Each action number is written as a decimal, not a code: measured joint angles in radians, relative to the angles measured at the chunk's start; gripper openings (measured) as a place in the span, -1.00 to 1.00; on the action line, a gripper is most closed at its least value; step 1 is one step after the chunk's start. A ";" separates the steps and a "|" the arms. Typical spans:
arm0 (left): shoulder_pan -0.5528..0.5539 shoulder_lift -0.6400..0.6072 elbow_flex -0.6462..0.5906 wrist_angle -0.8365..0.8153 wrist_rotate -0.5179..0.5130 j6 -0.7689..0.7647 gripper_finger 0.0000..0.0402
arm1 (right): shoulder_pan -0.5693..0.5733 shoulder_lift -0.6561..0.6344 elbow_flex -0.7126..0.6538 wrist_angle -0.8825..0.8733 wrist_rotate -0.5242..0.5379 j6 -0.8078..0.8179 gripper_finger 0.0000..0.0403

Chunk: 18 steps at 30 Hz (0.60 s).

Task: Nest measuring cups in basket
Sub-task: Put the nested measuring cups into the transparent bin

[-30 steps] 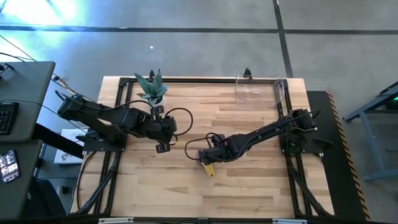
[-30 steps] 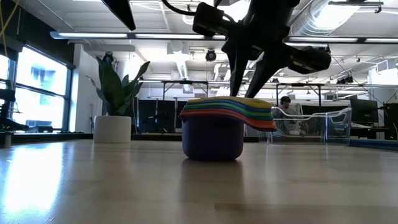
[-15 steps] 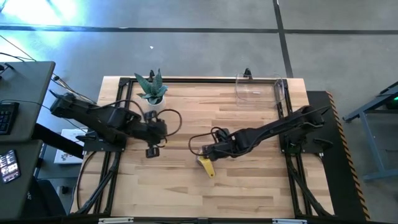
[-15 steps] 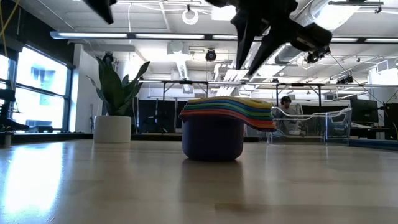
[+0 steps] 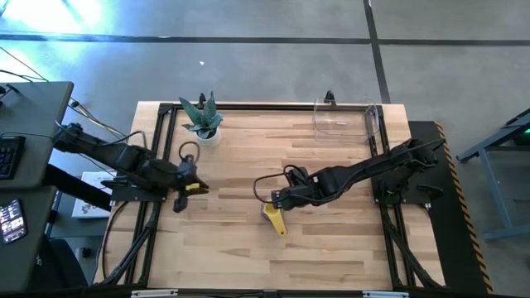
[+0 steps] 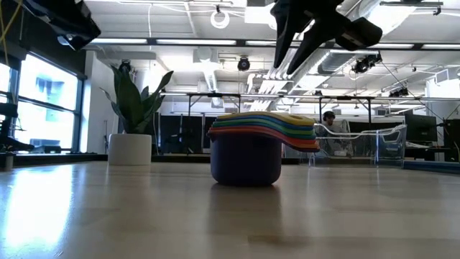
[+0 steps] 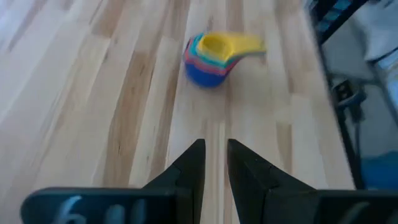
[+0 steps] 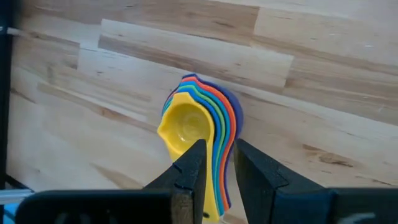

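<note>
The measuring cups (image 5: 275, 218) sit stacked one inside another on the wooden table (image 5: 331, 248), a little toward the near edge from the middle, with the yellow cup (image 8: 186, 129) on top and its flat handle pointing toward the near edge. In the low view the stack (image 6: 259, 147) rests on the big purple cup (image 6: 246, 161) at the bottom, and thin rims of orange, green, blue, red and teal show between it and the yellow one (the handles fan out to one side). The clear basket (image 5: 346, 117) stands at the far edge of the table toward the right, well apart from the stack; nothing can be seen inside it. A white pot with a green plant (image 5: 201, 121) stands at the far edge toward the left. The right gripper (image 5: 280, 199) hangs in the air just above and slightly behind the stack, not touching it; its two fingers (image 8: 189, 168) stand close together with only a narrow gap, and nothing is held between them. The left gripper (image 5: 180, 201) is off at the left side of the table, near the arm's base and well apart from the cups; its fingers (image 7: 189, 168) are likewise nearly together with a slim gap and hold nothing.
</note>
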 joint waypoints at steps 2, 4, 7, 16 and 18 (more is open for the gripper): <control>-0.005 -0.075 -0.062 0.065 -0.001 0.027 -0.71 | -0.006 0.000 0.000 0.002 0.000 0.000 -0.64; -0.007 -0.144 -0.125 0.095 -0.002 0.044 -0.71 | -0.011 0.000 0.000 0.007 -0.006 -0.001 -0.64; -0.007 -0.252 -0.198 0.155 -0.007 0.050 -0.71 | -0.020 0.000 0.000 0.012 -0.036 -0.008 -0.64; -0.006 -0.534 -0.367 0.261 -0.044 0.107 -0.71 | -0.022 0.000 0.000 0.033 -0.044 -0.035 -0.64; -0.006 -0.587 -0.393 0.282 -0.051 0.123 -0.71 | -0.022 0.000 0.000 0.034 -0.042 -0.052 -0.64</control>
